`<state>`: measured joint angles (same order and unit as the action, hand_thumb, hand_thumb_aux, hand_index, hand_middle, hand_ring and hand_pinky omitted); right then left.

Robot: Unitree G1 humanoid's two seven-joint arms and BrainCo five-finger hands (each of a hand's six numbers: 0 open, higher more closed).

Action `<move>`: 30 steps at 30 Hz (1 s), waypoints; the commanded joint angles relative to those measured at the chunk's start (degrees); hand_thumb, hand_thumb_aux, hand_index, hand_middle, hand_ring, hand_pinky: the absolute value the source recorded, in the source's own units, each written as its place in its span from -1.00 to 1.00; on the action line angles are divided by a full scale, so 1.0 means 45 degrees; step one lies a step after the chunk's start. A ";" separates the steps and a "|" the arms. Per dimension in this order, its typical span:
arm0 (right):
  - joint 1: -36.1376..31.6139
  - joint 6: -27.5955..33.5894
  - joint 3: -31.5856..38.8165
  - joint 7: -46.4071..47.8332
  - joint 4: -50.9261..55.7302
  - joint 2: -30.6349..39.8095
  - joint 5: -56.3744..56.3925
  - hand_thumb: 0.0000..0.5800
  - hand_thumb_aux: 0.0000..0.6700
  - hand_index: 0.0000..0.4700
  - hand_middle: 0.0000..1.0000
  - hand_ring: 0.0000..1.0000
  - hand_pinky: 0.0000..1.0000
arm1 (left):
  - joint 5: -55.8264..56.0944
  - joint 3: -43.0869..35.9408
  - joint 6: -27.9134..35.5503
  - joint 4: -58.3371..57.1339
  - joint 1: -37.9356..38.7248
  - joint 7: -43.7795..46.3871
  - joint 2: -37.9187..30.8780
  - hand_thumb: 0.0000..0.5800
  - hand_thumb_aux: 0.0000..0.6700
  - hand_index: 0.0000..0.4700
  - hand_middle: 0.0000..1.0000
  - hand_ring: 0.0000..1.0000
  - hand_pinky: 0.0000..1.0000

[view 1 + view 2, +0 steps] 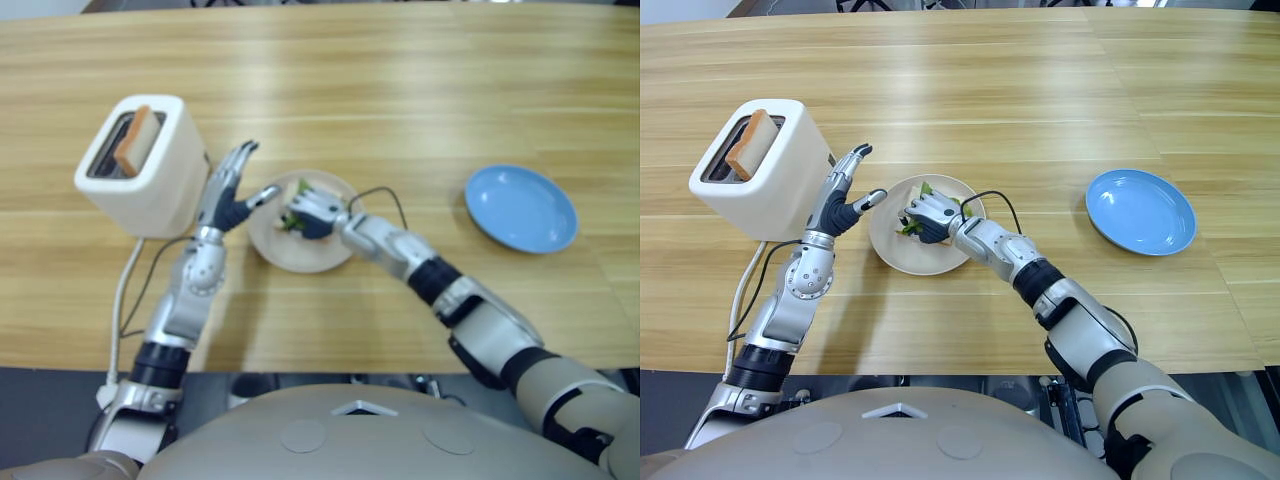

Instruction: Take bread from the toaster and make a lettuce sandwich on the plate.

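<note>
Left hand (845, 200): fingers spread, holding nothing, right of toaster (765, 195).
Right hand (927, 218): curled around lettuce (910, 229) on plate (915, 258).

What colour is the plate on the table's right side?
The plate is light blue, best seen in the right eye view.

Left robot hand (232, 192) raised, fingers (240, 160) spread, right robot hand (316, 212) curled on lettuce (293, 223), arm outstretched

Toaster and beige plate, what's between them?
The left hand, fingers open and empty, stands between the toaster and the beige plate, in both eye views. The right hand holds lettuce on that plate.
</note>
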<state>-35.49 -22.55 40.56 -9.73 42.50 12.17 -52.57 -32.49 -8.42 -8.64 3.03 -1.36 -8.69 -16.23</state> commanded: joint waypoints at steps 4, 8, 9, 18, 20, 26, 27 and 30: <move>0.0279 -0.0375 -0.0094 0.0020 -0.1098 0.0607 0.0083 -1.00 -1.00 -1.00 -1.00 -1.00 -1.00 | -0.0133 -0.0015 0.0165 -0.0048 0.0154 0.0046 -0.0038 -1.00 -1.00 -1.00 -1.00 -1.00 -1.00; 0.0821 -0.0287 -0.0567 0.0437 -0.2949 0.1411 0.0339 -1.00 -1.00 -1.00 -1.00 -1.00 -1.00 | -0.0190 -0.0038 0.0170 0.0003 0.0170 0.0039 -0.0001 -1.00 -1.00 -1.00 -1.00 -1.00 -1.00; 0.1001 -0.0242 -0.0735 0.0599 -0.3557 0.1630 0.0436 -1.00 -1.00 -1.00 -1.00 -1.00 -1.00 | -0.0202 -0.0037 0.0170 0.0013 0.0169 0.0039 0.0000 -1.00 -1.00 -1.00 -1.00 -1.00 -1.00; 0.2606 0.0976 -0.3173 0.2797 -0.9788 0.3507 0.1156 -1.00 -1.00 -1.00 -1.00 -1.00 -1.00 | -0.0276 0.0037 0.0157 0.0234 0.0133 0.0052 -0.0088 -1.00 -1.00 -1.00 -1.00 -1.00 -1.00; 0.2815 0.1216 -0.3712 0.3232 -1.0739 0.3787 0.1326 -1.00 -1.00 -1.00 -1.00 -1.00 -1.00 | -0.0322 0.0061 0.0175 0.0417 0.0141 0.0095 -0.0133 -1.00 -1.00 -1.00 -1.00 -1.00 -1.00; 0.3048 0.1872 -0.5732 0.3592 -1.2136 0.4279 0.2079 -1.00 -1.00 -1.00 -1.00 -1.00 -1.00 | -0.0718 0.0942 0.0539 0.2354 0.0186 0.0401 -0.0883 -1.00 -1.00 -1.00 -1.00 -1.00 -1.00; 0.3092 0.1946 -0.6060 0.3515 -1.2056 0.4323 0.2219 -1.00 -1.00 -1.00 -1.00 -1.00 -1.00 | -0.0801 0.1322 0.0686 0.2858 0.0160 0.0495 -0.1132 -1.00 -1.00 -1.00 -1.00 -1.00 -1.00; 0.3366 0.2116 -0.6775 0.3135 -1.1527 0.4344 0.2526 -1.00 -1.00 -1.00 -1.00 -1.00 -1.00 | -0.1268 0.2723 0.1132 0.4265 0.0016 0.0751 -0.2078 -1.00 -1.00 -1.00 -1.00 -1.00 -1.00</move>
<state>-21.83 -13.93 12.06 5.17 -11.25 31.67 -42.39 -36.30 -0.70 -5.35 17.97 -0.83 -6.51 -23.08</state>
